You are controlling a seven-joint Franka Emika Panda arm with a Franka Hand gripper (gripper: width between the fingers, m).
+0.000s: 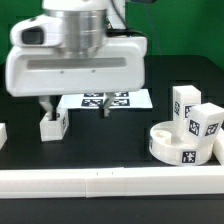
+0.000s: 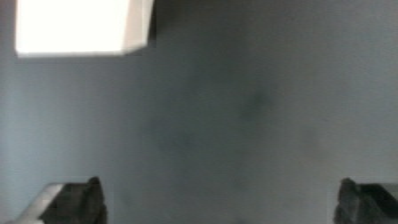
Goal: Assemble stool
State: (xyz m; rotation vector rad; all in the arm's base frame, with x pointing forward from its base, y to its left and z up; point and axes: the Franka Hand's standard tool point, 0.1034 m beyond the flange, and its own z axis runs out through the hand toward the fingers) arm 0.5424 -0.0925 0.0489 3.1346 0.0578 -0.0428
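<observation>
The gripper (image 2: 217, 200) stands wide open and empty. The block leg (image 1: 52, 125) just beside it looks light, stiff, smooth; better pinch its flat opposite sides.

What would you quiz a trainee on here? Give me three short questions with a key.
1. True or false: the gripper is shut.
2. How many legs stand on the seat? A one, B two, C four.
3. Which lies further toward the exterior view's right, the seat or the marker board?

Key: 1 false, it is open with nothing between the fingers. 2 B. 3 the seat.
</observation>
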